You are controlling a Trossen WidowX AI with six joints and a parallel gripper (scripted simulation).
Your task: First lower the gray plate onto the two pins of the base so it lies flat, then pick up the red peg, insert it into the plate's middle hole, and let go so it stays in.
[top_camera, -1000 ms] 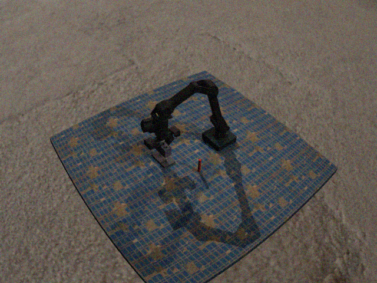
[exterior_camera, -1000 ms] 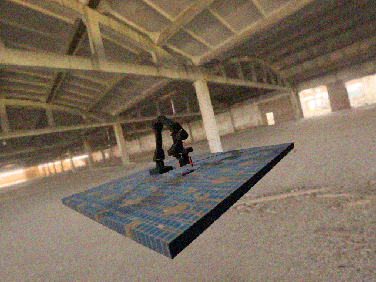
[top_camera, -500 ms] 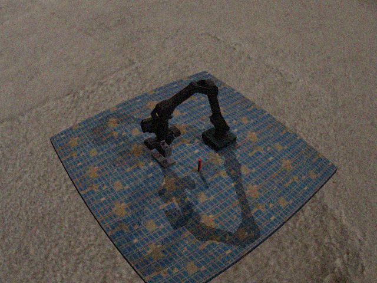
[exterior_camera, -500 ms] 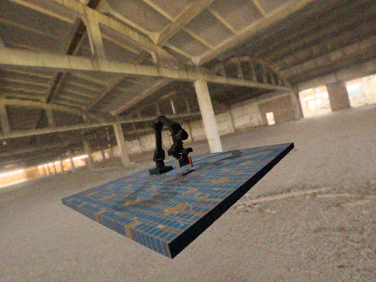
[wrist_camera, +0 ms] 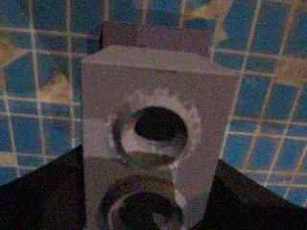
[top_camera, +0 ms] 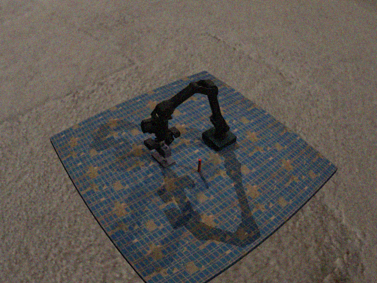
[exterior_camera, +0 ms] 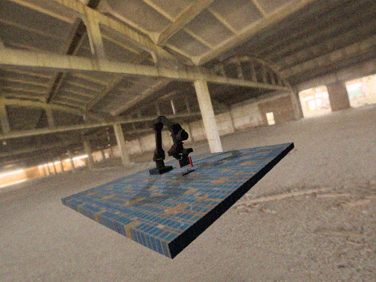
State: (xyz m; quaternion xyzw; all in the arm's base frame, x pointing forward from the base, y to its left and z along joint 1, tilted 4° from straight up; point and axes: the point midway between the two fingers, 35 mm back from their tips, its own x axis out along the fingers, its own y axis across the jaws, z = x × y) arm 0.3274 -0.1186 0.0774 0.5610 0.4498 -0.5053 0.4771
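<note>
My gripper (top_camera: pixel 160 147) (wrist_camera: pixel 145 146) is shut on the gray plate (top_camera: pixel 165 150) (wrist_camera: pixel 103 93) and holds it over the base. The plate's large holes face the wrist camera. The low gray-purple base (top_camera: pixel 169 163) (exterior_camera: pixel 188 172) (wrist_camera: pixel 163 37) lies on the mat, its far end showing past the plate in the wrist view. The plate hides the base's pins there, and I cannot tell whether plate and base touch. The red peg (top_camera: pixel 199 165) (exterior_camera: pixel 190 161) stands upright beside the base, apart from the gripper, and is out of the wrist view.
The arm's dark mount (top_camera: pixel 219 138) (exterior_camera: pixel 160 170) stands on the blue tiled mat (top_camera: pixel 267 183) (exterior_camera: pixel 194 209), behind the peg in the top view. The arm arches from it to the plate. The arm's shadow falls across the mat.
</note>
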